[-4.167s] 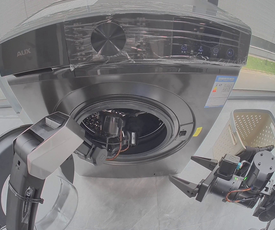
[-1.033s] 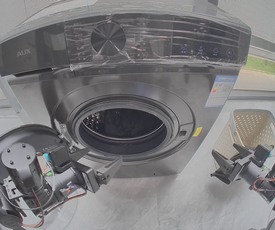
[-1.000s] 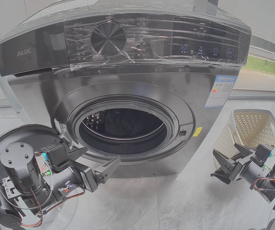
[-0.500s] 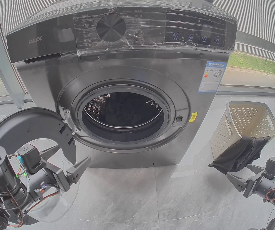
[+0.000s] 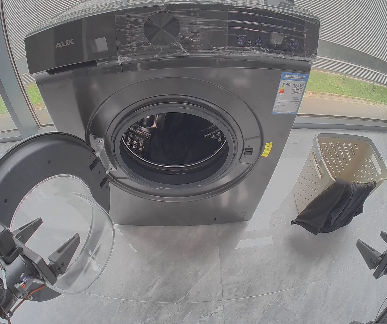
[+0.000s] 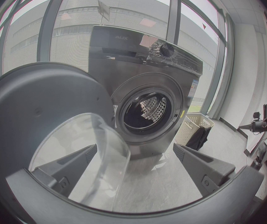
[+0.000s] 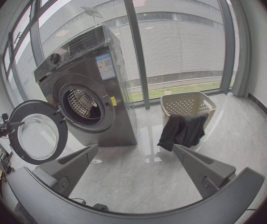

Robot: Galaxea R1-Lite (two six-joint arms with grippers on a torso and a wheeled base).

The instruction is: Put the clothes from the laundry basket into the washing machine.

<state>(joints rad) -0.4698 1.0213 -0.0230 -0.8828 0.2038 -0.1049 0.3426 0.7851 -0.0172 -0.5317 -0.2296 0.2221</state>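
L gripper point(image 5: 53, 238) is out of the washing machine point(image 5: 180, 79) drum and back low by the door point(image 5: 36, 163). R gripper point(image 5: 374, 245) has backed off too. Fingers on both: spread wide, empty. Dark garment point(image 5: 175, 136) lies in drum. Second garment point(image 5: 335, 205) hangs over laundry basket point(image 5: 339, 137) rim, so it's likely the next pick.

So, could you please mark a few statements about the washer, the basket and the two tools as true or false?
1. The round door of the grey front-loading washing machine stands open. True.
2. The black garment lies wholly inside the cream perforated plastic laundry basket. False: it hangs over the basket's front rim, down its outside.
3. The left tool is shut on a piece of clothing. False: it is open and empty.
4. Dark clothing lies in the steel drum. True.
5. The right tool is open and holds nothing. True.
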